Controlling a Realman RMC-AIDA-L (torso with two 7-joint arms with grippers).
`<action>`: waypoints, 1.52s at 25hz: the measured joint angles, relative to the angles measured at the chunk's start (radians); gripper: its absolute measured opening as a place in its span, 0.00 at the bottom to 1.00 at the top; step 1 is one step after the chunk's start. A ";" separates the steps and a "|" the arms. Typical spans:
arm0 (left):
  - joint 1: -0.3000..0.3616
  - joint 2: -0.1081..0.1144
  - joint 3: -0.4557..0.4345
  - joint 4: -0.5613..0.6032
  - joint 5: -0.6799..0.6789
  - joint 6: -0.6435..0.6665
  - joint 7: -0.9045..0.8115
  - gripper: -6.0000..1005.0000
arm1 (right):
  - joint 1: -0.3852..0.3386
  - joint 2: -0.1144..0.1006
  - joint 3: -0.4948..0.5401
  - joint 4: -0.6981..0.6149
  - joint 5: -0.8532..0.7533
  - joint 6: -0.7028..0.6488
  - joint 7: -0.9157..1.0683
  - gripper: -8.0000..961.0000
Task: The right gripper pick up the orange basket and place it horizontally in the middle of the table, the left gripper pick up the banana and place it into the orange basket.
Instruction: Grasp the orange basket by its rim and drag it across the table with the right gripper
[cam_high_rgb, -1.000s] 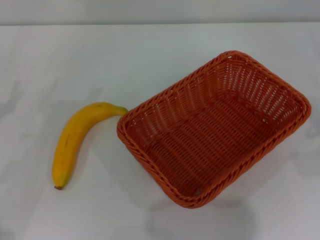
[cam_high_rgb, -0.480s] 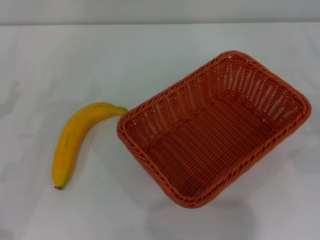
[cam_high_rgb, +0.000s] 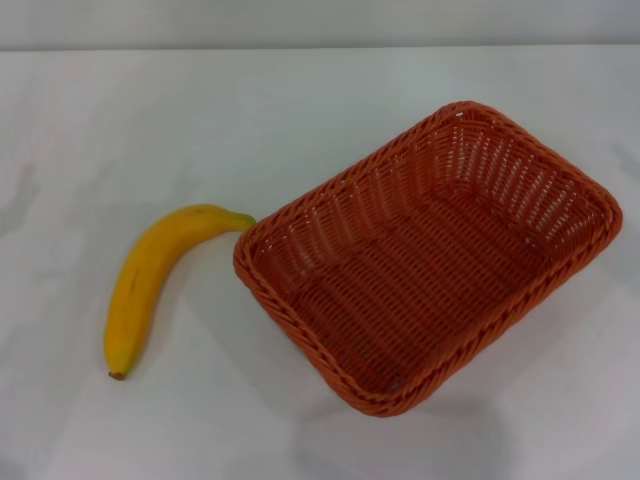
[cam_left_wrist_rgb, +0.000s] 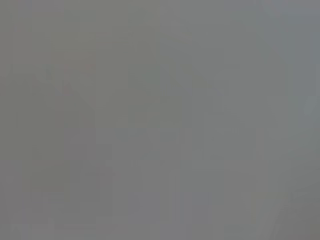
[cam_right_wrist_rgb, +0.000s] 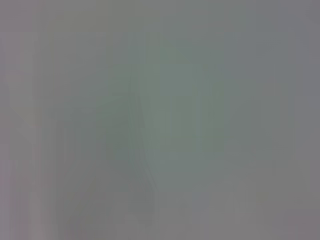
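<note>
The head camera looks forward and down on the table (cam_high_rgb: 150, 120) (from fairly near); the 2 wrist views show only blank grey, sharing nothing recognisable.

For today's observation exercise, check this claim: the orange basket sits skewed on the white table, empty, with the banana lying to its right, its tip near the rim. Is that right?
One detail is wrong. In the head view the banana lies to the left of the orange basket, not the right. The rest holds: the basket sits skewed and empty on the white table, and the banana's tip is near the rim.
</note>
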 joint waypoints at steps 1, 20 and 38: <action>0.001 0.000 0.000 0.000 0.001 0.000 -0.001 0.89 | 0.033 -0.026 -0.007 -0.019 -0.064 -0.015 0.079 0.79; 0.016 -0.007 0.002 0.012 0.005 0.000 -0.002 0.88 | 0.526 -0.155 -0.167 -0.013 -0.888 -0.296 0.815 0.77; 0.014 -0.004 0.001 0.005 0.005 0.000 0.000 0.88 | 0.617 0.024 -0.302 0.037 -1.176 -0.133 0.911 0.76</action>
